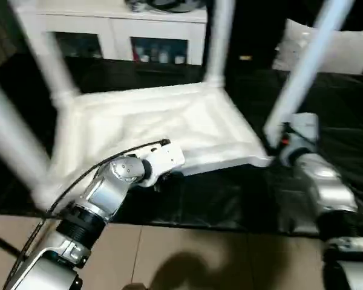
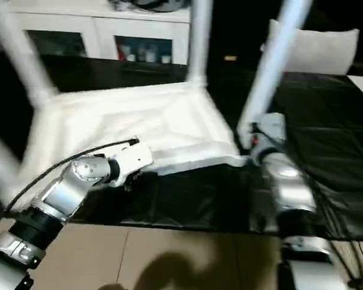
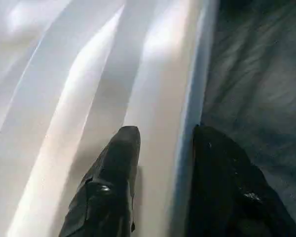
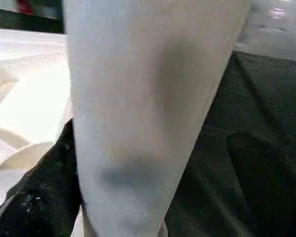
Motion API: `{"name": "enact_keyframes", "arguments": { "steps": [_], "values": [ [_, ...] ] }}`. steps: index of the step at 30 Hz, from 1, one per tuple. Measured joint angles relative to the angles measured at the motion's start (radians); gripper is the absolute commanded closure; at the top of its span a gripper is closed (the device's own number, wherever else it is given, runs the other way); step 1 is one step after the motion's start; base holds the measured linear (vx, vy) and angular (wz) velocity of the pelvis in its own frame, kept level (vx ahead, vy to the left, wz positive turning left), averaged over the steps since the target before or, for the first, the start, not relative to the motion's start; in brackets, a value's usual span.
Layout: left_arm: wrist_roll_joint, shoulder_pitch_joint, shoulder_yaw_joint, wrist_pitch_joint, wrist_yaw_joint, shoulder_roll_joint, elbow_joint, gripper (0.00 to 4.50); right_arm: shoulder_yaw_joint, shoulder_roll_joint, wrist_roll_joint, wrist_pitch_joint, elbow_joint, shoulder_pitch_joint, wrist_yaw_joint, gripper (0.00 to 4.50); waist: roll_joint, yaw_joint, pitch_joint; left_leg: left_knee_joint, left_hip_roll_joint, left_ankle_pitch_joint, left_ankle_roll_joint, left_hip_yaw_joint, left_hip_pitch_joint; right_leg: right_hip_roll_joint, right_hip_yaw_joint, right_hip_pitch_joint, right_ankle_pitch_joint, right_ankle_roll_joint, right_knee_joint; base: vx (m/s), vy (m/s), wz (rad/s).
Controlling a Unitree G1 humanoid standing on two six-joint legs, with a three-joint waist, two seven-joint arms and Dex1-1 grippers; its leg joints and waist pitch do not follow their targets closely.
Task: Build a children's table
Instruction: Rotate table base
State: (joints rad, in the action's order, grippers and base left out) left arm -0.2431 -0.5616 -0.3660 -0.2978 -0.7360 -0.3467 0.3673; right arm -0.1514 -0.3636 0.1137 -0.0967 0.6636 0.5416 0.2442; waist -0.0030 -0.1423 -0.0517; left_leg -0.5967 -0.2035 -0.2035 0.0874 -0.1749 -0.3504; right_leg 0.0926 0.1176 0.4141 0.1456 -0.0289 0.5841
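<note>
Upside down on a black sheet (image 1: 345,121) lies the children's table: its white ribbed underside (image 1: 169,124) faces up with four white tube legs standing out of the corner sockets. The left gripper (image 3: 163,148) sits at the tabletop's near edge, one black finger (image 3: 113,182) resting on the ribbed underside inside the rim and the other outside it over the black sheet, so the rim runs between them; the fingers stand partly apart and whether they press the rim cannot be told. The right gripper (image 4: 153,197) is at the near right corner, where the near right leg (image 1: 305,66) rises just beyond it. In the right wrist view that leg stands between the two fingers, with one finger (image 4: 34,197) close against it and the other well clear of it, so the claw is spread wide and released. The far right leg (image 1: 218,39) stands at the corner beyond the right gripper, the far left leg (image 1: 45,51) beyond the left gripper, and the near left leg (image 1: 9,145) leans out to the left of that gripper. Behind the table is a white cabinet with glass doors (image 1: 118,36). A white pillow (image 1: 339,51) lies far beyond the right gripper. Brown floor (image 1: 187,254) shows beneath both silver forearms.
</note>
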Motion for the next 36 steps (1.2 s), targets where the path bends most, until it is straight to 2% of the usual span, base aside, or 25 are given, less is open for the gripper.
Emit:
{"name": "enact_keyframes", "arguments": {
  "steps": [5, 8, 11, 15, 17, 18, 20, 24, 26, 28, 33, 36],
  "values": [
    [-0.032, -0.019, 0.027, 0.019, 0.088, -0.004, 0.056, 2.57, -0.052, -0.074, -0.008, 0.000, 0.034, -0.025, -0.055, 0.06, 0.000, 0.002, 0.000, 0.000, 0.000, 0.000, 0.000, 0.001, 0.000, 0.000, 0.000, 0.000, 0.001, 0.003, 0.000, 0.000, 0.000, 0.00],
    [-0.037, -0.041, 0.031, 0.068, 0.156, 0.027, 0.089, 2.57, -0.079, -0.096, -0.010, 0.000, 0.061, -0.036, -0.082, 0.06, 0.000, 0.008, 0.000, 0.000, -0.001, 0.000, 0.000, 0.001, -0.001, 0.000, 0.000, 0.000, 0.001, 0.003, 0.000, 0.000, 0.000, 0.00],
    [-0.024, -0.045, 0.045, 0.132, 0.202, 0.077, 0.103, 2.57, -0.085, -0.098, -0.008, 0.000, 0.056, -0.049, -0.084, 0.06, 0.001, 0.026, 0.000, 0.000, -0.001, 0.000, -0.001, 0.001, -0.003, -0.001, 0.001, 0.001, 0.001, 0.003, 0.000, 0.000, 0.000, 0.00],
    [0.040, -0.045, 0.086, 0.180, 0.231, 0.161, 0.109, 2.57, -0.084, -0.072, -0.005, 0.020, 0.018, -0.064, -0.083, 0.06, 0.001, 0.045, 0.000, 0.000, -0.001, 0.000, -0.001, 0.001, -0.008, -0.001, 0.001, 0.004, 0.002, 0.003, 0.000, 0.000, 0.000, 0.00],
    [0.058, -0.045, 0.096, 0.190, 0.243, 0.180, 0.109, 2.22, -0.078, -0.063, -0.004, 0.021, 0.005, -0.066, -0.085, 0.00, 0.001, 0.055, 0.001, 0.000, -0.002, 0.003, -0.005, 0.000, -0.008, -0.002, 0.001, 0.004, 0.001, 0.003, 0.001, 0.000, 0.000, 0.00],
    [0.071, -0.042, 0.104, 0.190, 0.252, 0.184, 0.109, 2.22, -0.078, -0.060, -0.003, 0.020, -0.006, -0.071, -0.092, 0.00, 0.001, 0.057, 0.001, 0.000, -0.002, 0.003, -0.006, 0.000, -0.009, -0.002, 0.001, 0.005, 0.002, 0.003, 0.001, 0.000, 0.000, 0.00],
    [0.106, -0.007, 0.148, 0.169, 0.267, 0.194, 0.067, 2.14, -0.083, -0.026, -0.003, 0.007, -0.097, -0.115, -0.131, 0.00, 0.002, 0.058, 0.001, 0.000, -0.003, 0.003, -0.006, 0.001, -0.008, -0.003, 0.002, 0.005, 0.002, 0.004, 0.001, 0.000, 0.000, 0.00],
    [0.124, 0.080, 0.174, 0.157, 0.284, 0.182, -0.018, 1.73, -0.072, 0.039, -0.007, -0.006, -0.232, -0.208, -0.176, 0.00, 0.002, 0.053, 0.001, 0.001, -0.003, 0.003, -0.006, 0.001, -0.008, -0.002, 0.002, 0.005, 0.003, 0.005, 0.000, 0.000, 0.000, 0.00],
    [0.130, 0.178, 0.212, 0.150, 0.321, 0.174, -0.135, 1.60, -0.070, 0.080, -0.010, -0.022, -0.398, -0.314, -0.211, 0.00, 0.002, 0.052, 0.001, 0.001, -0.003, 0.003, -0.007, 0.001, -0.009, -0.002, 0.001, 0.004, 0.005, 0.008, 0.000, 0.000, 0.000, 0.00],
    [0.130, 0.243, 0.248, 0.138, 0.345, 0.155, -0.188, 1.35, -0.067, 0.105, -0.010, -0.036, -0.476, -0.384, -0.226, 0.00, 0.002, 0.053, 0.001, 0.001, -0.002, -0.001, -0.002, 0.001, -0.007, -0.002, 0.002, 0.004, 0.007, 0.009, 0.000, 0.000, 0.000, 0.00],
    [0.132, 0.265, 0.283, 0.124, 0.371, 0.153, -0.245, 1.01, -0.061, 0.108, -0.008, -0.055, -0.553, -0.403, -0.233, 0.00, 0.003, 0.053, 0.001, 0.001, -0.001, -0.001, -0.002, 0.002, -0.003, -0.001, 0.001, 0.001, 0.006, 0.010, -0.004, 0.000, 0.000, 0.00],
    [0.144, 0.351, 0.331, 0.097, 0.433, 0.183, -0.338, 0.86, -0.018, 0.122, -0.002, -0.097, -0.642, -0.444, -0.208, 0.00, 0.005, 0.065, 0.002, 0.003, -0.001, -0.002, -0.001, 0.002, 0.000, -0.002, 0.001, -0.006, 0.005, 0.011, -0.007, 0.000, 0.000, 0.00]
  ]
}}
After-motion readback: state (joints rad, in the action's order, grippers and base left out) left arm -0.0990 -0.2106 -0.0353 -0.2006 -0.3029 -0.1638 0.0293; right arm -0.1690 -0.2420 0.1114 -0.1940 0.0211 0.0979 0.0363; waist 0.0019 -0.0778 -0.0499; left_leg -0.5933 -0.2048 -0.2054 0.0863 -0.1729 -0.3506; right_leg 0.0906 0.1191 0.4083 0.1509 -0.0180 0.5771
